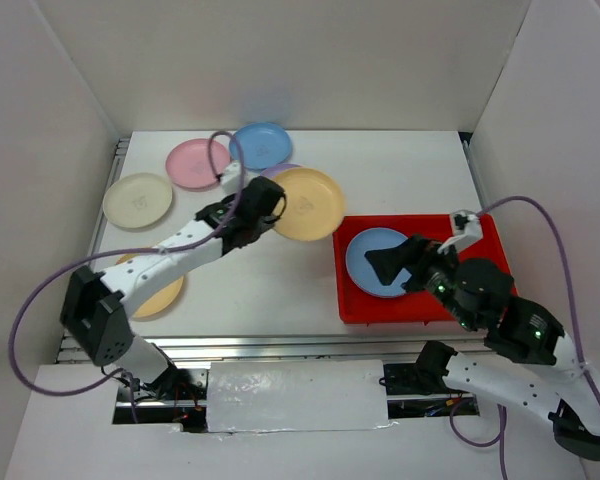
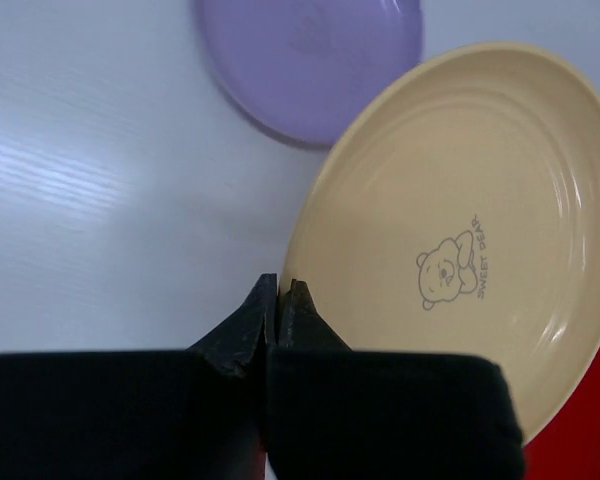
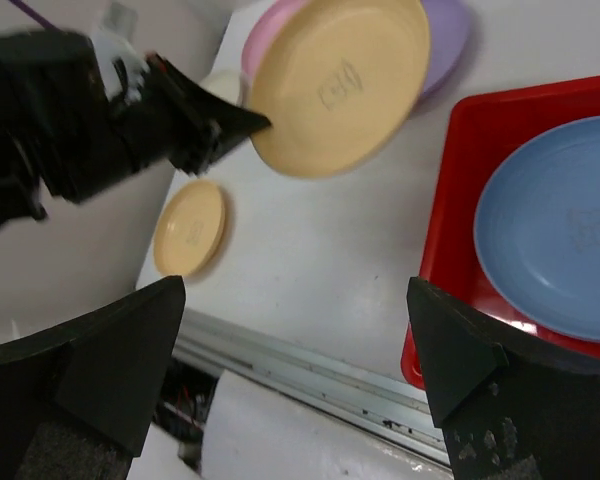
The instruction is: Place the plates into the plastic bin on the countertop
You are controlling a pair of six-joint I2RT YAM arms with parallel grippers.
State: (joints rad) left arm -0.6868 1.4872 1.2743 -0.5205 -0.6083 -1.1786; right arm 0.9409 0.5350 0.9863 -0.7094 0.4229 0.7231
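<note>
Plates point(image 1: 197, 163) are being gathered into the bin point(image 1: 400, 312). One of them, the yellow plate point(image 1: 315, 205), is being held just left of the bin's far corner. It is being pinched at its rim, on the side away from the bin, by the left gripper point(image 2: 280, 298), whose fingers are being pressed shut on the thin edge. In the right wrist view it is being carried tilted and seemingly clear of the countertop point(image 1: 400, 175). A purple plate point(image 2: 310, 60) is being partly covered by it, farther from the bin. A blue plate point(image 1: 378, 286) is being kept in the bin's left half. Directly over it, the right gripper point(image 1: 390, 262) is being held with fingers spread wide and nothing between them.

With so narrow a grip at one edge, the yellow plate is probably being levered by its own weight, so it could swing or slip free on the way over. If it is being carried low, its free edge could be caught on the bin's left wall. A clash between the arms is being risked while the right gripper is being kept over the bin.
</note>
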